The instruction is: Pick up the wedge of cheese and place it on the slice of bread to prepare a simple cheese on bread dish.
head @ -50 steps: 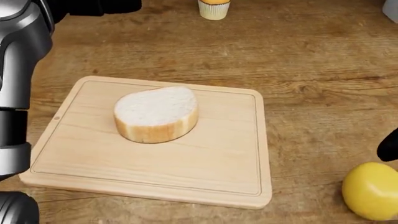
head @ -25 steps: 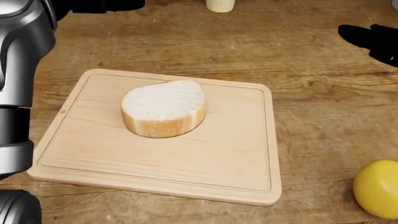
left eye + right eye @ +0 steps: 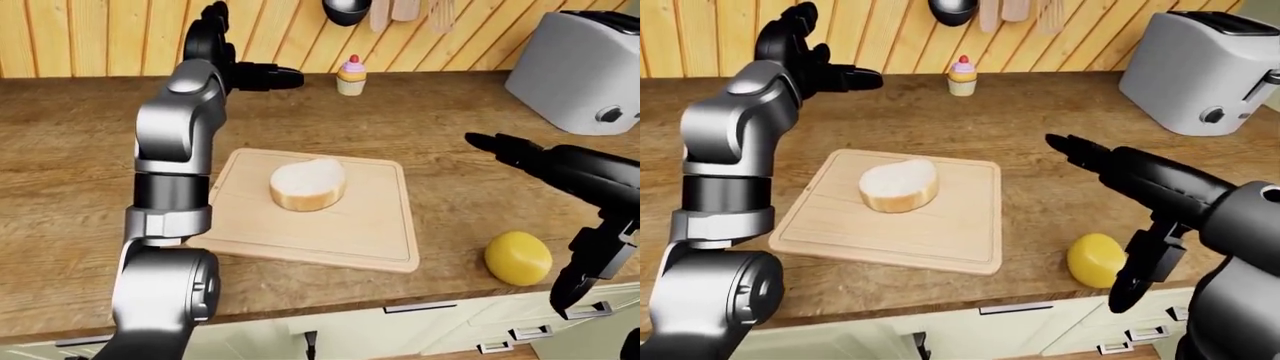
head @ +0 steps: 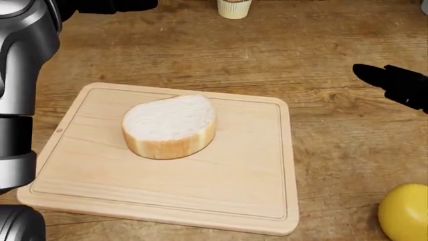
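A thick white bread slice (image 4: pixel 169 125) lies on a pale wooden cutting board (image 4: pixel 234 191). The cheese (image 3: pixel 518 257), a rounded yellow lump, sits on the counter to the right of the board, near the counter's edge. My right hand (image 3: pixel 495 144) is open and empty, fingers stretched out over the counter above the cheese in the view, to the right of the board and apart from both. My left hand (image 3: pixel 265 75) is open and empty, held high near the wall, up and to the left of the board.
A silver toaster (image 3: pixel 585 71) stands at the top right. A cupcake (image 3: pixel 351 76) stands by the wooden wall above the board. Utensils (image 3: pixel 345 7) hang on the wall. The counter edge and drawers (image 3: pixel 500 334) run along the bottom.
My right hand has gone from beside the cheese at the right edge up over the counter, then a little lower and leftwards. The head view has shifted slightly. Bread and cheese have stayed put.
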Available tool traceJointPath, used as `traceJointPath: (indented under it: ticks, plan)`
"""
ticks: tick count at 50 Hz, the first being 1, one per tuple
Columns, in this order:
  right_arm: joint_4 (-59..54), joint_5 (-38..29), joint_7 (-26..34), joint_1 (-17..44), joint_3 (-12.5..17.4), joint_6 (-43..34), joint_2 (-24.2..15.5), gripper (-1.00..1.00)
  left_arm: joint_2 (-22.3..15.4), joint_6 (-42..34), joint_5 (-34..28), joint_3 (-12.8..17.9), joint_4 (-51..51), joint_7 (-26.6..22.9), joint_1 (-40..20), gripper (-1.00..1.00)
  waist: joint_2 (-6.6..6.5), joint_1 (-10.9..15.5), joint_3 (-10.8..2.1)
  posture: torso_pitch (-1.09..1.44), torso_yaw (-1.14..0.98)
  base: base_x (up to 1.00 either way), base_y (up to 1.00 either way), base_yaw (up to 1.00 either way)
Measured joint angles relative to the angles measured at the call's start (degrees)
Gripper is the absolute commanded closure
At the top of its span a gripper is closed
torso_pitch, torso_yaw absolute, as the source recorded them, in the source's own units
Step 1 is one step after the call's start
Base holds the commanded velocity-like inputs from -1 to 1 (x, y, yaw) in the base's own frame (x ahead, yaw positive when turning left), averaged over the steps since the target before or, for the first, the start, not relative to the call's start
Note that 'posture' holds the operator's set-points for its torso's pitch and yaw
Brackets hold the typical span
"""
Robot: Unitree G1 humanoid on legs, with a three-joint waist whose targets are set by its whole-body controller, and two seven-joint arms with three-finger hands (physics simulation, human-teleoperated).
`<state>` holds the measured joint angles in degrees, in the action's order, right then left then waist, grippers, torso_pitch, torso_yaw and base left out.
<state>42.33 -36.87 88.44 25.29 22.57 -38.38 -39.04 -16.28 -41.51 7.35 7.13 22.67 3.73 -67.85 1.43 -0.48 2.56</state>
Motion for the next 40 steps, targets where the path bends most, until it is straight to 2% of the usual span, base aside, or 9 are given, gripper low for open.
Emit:
traceJointPath:
  ticks: [15, 23, 40]
  plan:
    - [0.28, -1.77, -0.05, -3.24, 0.39, 3.19, 3.68, -1.0, 0.16, -0.53, 0.06, -0.13, -0.73, 0.06, -0.13, -1.0, -0.19, -0.18, -0.02, 0.0, 0.0, 0.0, 0.0, 0.0]
    - [-0.7, -3.0, -0.64, -4.02, -0.75, 5.12, 5.59, -1.0, 0.22, -0.75, 0.03, -0.24, -0.47, -0.01, -0.44, -1.0, -0.18, -0.21, -0.01, 0.0, 0.0, 0.0, 0.0, 0.0]
    - [-1.15, -4.17, -0.69, -5.52, -0.28, 7.08, 7.26, -1.0, 0.51, -1.36, 0.06, -0.26, -1.81, 0.15, -0.08, -1.0, -0.22, -0.16, -0.15, 0.0, 0.0, 0.0, 0.0, 0.0]
